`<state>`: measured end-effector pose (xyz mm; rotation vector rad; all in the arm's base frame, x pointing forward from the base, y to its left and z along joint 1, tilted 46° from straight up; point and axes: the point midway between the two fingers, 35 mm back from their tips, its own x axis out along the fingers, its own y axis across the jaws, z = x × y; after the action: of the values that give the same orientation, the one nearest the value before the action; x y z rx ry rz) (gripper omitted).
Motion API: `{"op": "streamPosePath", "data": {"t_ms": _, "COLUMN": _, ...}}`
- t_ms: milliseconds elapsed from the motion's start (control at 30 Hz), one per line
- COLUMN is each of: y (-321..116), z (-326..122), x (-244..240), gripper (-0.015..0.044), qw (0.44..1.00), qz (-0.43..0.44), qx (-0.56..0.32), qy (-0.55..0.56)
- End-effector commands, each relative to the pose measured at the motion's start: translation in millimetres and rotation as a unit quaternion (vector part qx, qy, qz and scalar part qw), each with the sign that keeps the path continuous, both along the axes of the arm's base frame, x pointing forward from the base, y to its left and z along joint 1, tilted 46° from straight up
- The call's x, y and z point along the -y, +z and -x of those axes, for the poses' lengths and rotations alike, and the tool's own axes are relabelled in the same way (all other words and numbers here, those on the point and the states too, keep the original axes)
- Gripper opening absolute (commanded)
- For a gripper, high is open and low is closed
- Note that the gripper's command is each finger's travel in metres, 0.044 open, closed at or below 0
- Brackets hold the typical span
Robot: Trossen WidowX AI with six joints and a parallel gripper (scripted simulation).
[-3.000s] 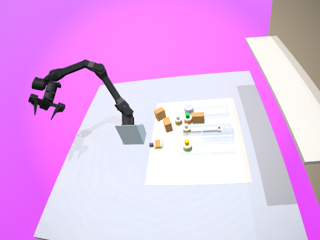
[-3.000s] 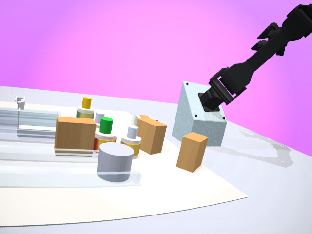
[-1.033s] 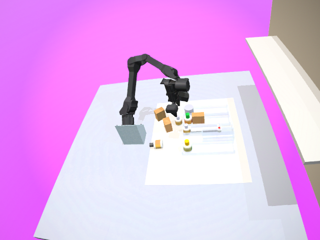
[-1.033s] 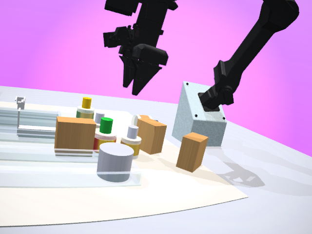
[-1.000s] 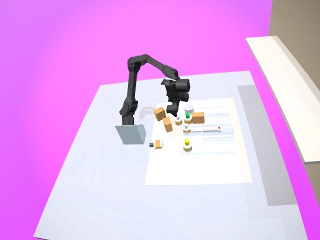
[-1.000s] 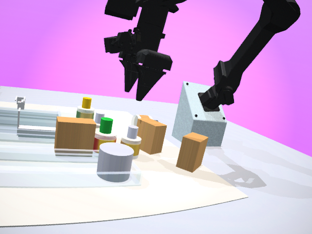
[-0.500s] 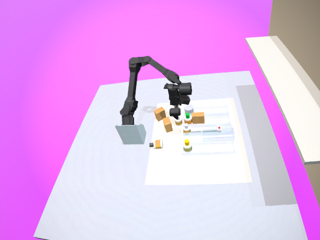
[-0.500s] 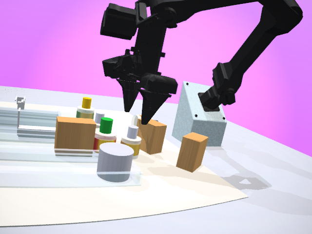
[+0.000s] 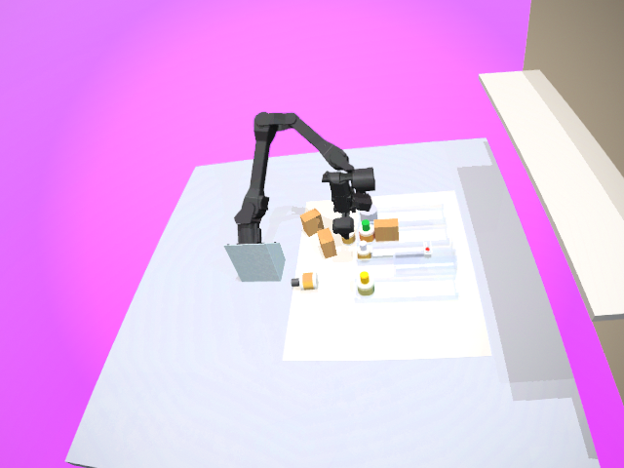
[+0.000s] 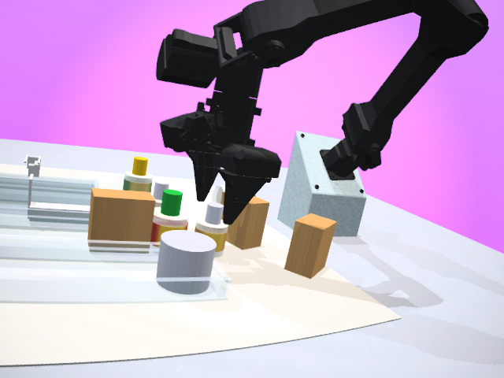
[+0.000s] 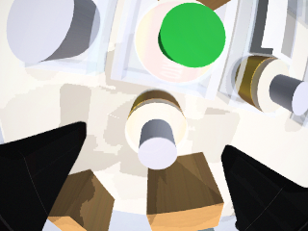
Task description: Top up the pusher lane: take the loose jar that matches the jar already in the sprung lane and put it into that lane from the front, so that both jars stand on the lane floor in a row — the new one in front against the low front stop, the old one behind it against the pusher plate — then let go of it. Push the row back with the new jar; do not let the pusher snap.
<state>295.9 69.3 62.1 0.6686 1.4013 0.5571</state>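
The loose jar (image 9: 348,239) (image 10: 213,239) (image 11: 156,130), with a pale grey cap, white shoulder and amber-brown label, stands upright in front of the lanes. A like jar (image 9: 364,253) (image 10: 161,190) (image 11: 262,87) stands at the front of the sprung lane. The pusher's upright piece (image 9: 427,249) (image 10: 33,166), red-marked in the top view, is farther back in that lane; its plate is not clear. My gripper (image 9: 344,233) (image 10: 214,211) (image 11: 157,141) is open and empty, pointing down over the loose jar, a fingertip on either side of its cap, no contact visible.
A green-capped jar (image 9: 366,232) (image 10: 172,201) (image 11: 192,36) stands close behind the loose jar, before a wooden block (image 9: 385,229) (image 10: 121,215). A grey cylinder (image 9: 368,214) (image 10: 186,262) (image 11: 40,29) is beside it. Two wooden blocks stand in front. A yellow-capped jar (image 9: 365,288) and a lying jar (image 9: 308,281) are farther off.
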Motion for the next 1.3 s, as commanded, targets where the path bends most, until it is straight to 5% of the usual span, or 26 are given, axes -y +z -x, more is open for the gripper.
{"op": "streamPosePath", "data": {"t_ms": 0, "y": -6, "z": 1, "x": -5, "gripper": 0.044, "qw": 1.0, "qz": -0.003, "qx": -0.005, "qy": -0.002}}
{"op": "streamPosePath", "data": {"t_ms": 500, "y": -21, "z": -1, "x": -21, "gripper": 0.044, "qw": 1.0, "qz": -0.004, "qx": -0.005, "qy": -0.002}}
{"op": "streamPosePath", "data": {"t_ms": 833, "y": -21, "z": -1, "x": -21, "gripper": 0.0177, "qw": 1.0, "qz": -0.004, "qx": -0.005, "qy": -0.002}}
{"op": "streamPosePath", "data": {"t_ms": 967, "y": -21, "z": -1, "x": -21, "gripper": 0.0151, "qw": 1.0, "qz": -0.004, "qx": -0.005, "qy": -0.002}}
{"op": "streamPosePath", "data": {"t_ms": 1167, "y": -16, "z": 0, "x": -14, "gripper": 0.0, "qw": 1.0, "qz": -0.001, "qx": -0.003, "qy": 0.002}}
{"op": "streamPosePath", "data": {"t_ms": 1267, "y": -9, "z": 2, "x": -4, "gripper": 0.0, "qw": 1.0, "qz": 0.002, "qx": -0.001, "qy": 0.009}}
